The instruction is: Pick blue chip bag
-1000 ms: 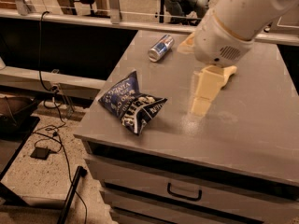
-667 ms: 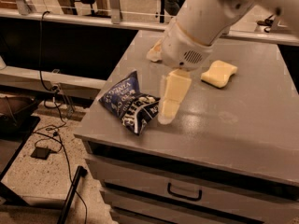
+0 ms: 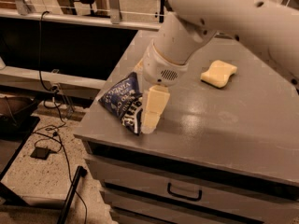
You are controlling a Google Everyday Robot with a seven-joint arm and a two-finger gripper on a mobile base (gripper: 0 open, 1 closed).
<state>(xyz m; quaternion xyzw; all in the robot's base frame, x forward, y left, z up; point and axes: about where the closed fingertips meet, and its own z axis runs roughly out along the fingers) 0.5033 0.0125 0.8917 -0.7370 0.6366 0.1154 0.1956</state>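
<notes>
The grey cabinet (image 3: 224,125) is taking up most of what I am watching, and the robot's thick white arm (image 3: 187,36) is leaning across its top from the right. The blue chip bag (image 3: 122,101) is lying crumpled at the front left corner, close to the edge. The gripper (image 3: 150,120) is hanging just at the bag's right side, its tip low by the surface (whether it is open or closed I cannot tell). The pale yellow sponge (image 3: 218,73) is sitting well apart, further back. To me this is looking like the final approach before the grasp. The next move is calling for settling over the foil and closing firmly without nudging the bag off the edge.
</notes>
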